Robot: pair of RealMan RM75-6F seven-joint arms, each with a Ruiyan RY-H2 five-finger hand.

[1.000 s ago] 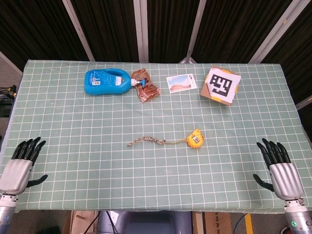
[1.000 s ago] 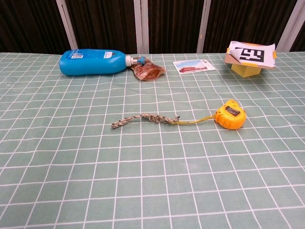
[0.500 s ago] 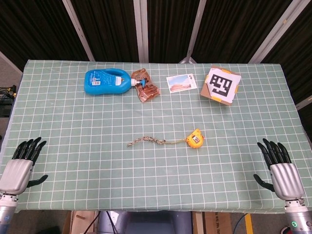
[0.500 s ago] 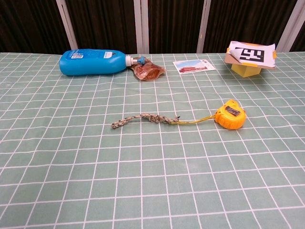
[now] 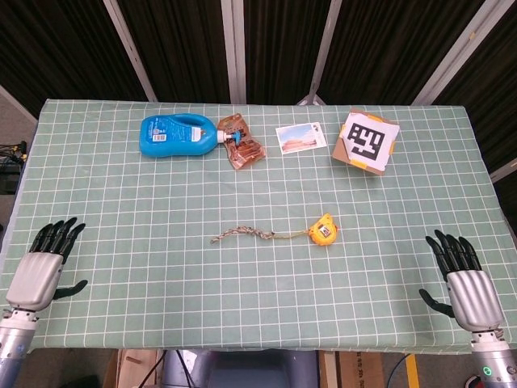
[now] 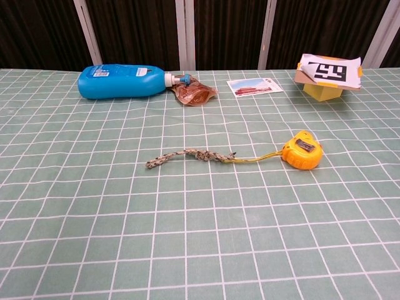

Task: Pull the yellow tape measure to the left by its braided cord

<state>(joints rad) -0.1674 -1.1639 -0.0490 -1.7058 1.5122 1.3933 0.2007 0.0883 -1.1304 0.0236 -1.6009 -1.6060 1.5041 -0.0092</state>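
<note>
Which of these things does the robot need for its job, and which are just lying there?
Needed for the job:
yellow tape measure
braided cord tied to it
left hand, open, nearer the cord's free end

Just lying about:
blue bottle
brown packet
postcard
box with a black-and-white code
right hand, open, idle

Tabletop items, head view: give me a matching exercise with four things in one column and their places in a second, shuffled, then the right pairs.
Things:
1. blue bottle
2. yellow tape measure
3. braided cord
4. box with the black-and-white marker

Places:
A. far right of the table
B. stretched out left of the tape measure
C. far left, lying on its side
D. near the middle, at the cord's right end

Pairs: 1-C, 2-D, 3-B, 4-A
</note>
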